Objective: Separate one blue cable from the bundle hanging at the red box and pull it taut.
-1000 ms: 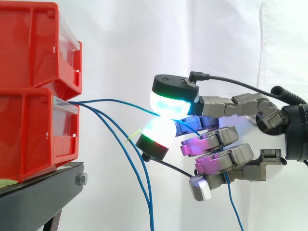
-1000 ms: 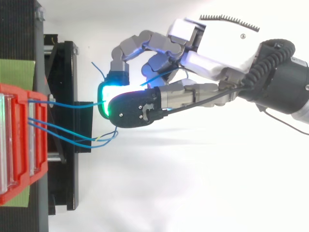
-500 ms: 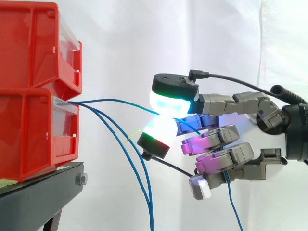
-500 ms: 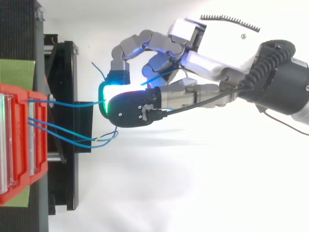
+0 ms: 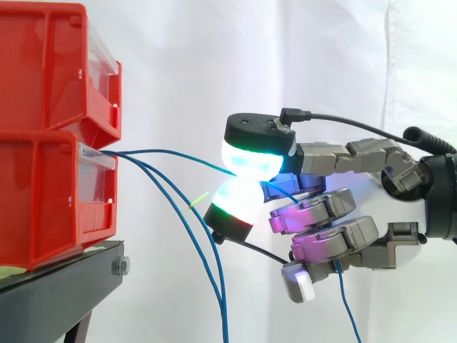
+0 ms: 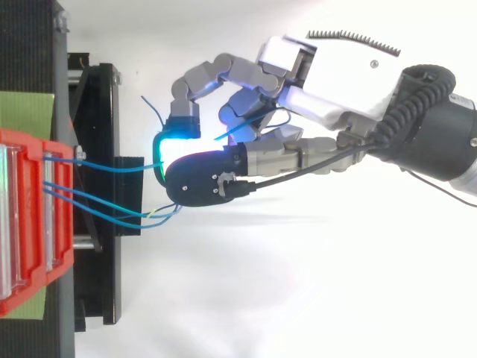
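One blue cable [image 5: 171,152] runs from the front of the lower red bin [image 5: 43,193] almost level to my hand [image 5: 357,153], with a slight sag. The hand is shut on it: two glowing fingertips [image 5: 253,153], one above the other, pinch it between them. Past the pinch the cable goes through the curled fingers and its tail hangs down [image 5: 341,293]. In the top view the held cable [image 6: 119,165] runs in a slight curve from the bin to the hand [image 6: 328,82]. Two other blue cables [image 5: 193,236] hang loose from the same bin, below and to the left of the hand.
A second red bin [image 5: 43,64] is stacked on the lower one, both on the black stand [image 5: 57,286]. One hanging cable carries a small yellow-green tag [image 5: 198,200] just left of the lower fingertip. The white curtain is behind.
The hand has kept its height and, in the top view, shifted a little toward the lower edge, closer to the loose cables. Its pinch on the cable is unchanged.
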Robot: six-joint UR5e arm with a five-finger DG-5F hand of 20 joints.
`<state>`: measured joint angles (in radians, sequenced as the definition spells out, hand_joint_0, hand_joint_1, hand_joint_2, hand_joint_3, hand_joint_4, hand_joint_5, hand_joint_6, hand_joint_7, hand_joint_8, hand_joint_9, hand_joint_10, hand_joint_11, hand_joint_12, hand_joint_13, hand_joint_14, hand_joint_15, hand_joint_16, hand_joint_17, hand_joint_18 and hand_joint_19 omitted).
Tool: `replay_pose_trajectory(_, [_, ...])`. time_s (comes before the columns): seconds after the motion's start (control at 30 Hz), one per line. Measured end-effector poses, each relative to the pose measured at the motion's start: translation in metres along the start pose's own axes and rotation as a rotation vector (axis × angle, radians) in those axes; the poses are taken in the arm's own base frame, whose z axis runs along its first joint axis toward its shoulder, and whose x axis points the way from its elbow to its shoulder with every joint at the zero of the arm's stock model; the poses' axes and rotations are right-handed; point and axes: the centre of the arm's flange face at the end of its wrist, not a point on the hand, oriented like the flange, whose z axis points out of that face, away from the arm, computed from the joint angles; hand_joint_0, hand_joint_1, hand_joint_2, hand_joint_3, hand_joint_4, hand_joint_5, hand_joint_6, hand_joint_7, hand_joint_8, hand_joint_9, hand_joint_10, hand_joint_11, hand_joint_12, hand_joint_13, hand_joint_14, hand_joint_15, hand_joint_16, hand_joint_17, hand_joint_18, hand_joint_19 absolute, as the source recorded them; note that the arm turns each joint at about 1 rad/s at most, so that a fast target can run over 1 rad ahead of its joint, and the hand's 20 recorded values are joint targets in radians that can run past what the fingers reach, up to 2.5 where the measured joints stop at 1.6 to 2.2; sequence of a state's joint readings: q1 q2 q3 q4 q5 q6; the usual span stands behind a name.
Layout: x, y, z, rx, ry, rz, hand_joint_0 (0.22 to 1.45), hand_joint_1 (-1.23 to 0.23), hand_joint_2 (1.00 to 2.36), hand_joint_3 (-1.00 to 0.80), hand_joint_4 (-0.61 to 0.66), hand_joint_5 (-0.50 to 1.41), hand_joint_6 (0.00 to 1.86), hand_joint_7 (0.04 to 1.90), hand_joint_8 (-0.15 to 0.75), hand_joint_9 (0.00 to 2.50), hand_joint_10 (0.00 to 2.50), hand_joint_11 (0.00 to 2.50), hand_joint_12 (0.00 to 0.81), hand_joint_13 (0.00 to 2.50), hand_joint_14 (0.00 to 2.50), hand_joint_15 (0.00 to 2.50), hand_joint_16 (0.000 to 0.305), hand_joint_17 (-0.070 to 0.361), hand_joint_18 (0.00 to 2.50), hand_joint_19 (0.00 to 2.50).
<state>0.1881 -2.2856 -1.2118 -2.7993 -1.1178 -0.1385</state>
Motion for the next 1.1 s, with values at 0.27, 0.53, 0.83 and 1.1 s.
replay_pose_trajectory(0.27, [-0.0003, -0.0005, -0.0005, 0.004, -0.001, -0.005, 0.61, -0.71, 1.02, -0.07, 0.02, -0.15, 0.93, 1.17, 0.245, 1.01, 2.15, 1.36, 0.299, 1.32, 1.03, 1.43, 0.048, 0.109, 0.95, 1.01])
replay_pose_trajectory(0.53, [-0.0002, -0.0006, -0.0005, 0.005, -0.002, -0.005, 0.61, -0.71, 1.02, -0.09, 0.03, -0.15, 0.93, 1.16, 0.244, 1.00, 2.12, 1.42, 0.288, 1.31, 0.98, 1.48, 0.047, 0.106, 0.93, 1.01])
replay_pose_trajectory(0.83, [-0.0002, -0.0009, -0.0007, 0.005, -0.002, -0.005, 0.61, -0.67, 1.02, -0.22, 0.05, -0.17, 0.93, 1.07, 0.227, 0.98, 2.15, 1.36, 0.279, 1.30, 0.92, 1.52, 0.048, 0.109, 0.91, 0.98])
replay_pose_trajectory(1.1, [-0.0002, -0.0007, -0.0006, 0.005, -0.001, -0.005, 0.60, -0.67, 1.02, -0.30, 0.07, -0.18, 0.93, 1.01, 0.223, 0.95, 2.16, 1.33, 0.282, 1.26, 0.94, 1.53, 0.047, 0.107, 0.86, 0.96])
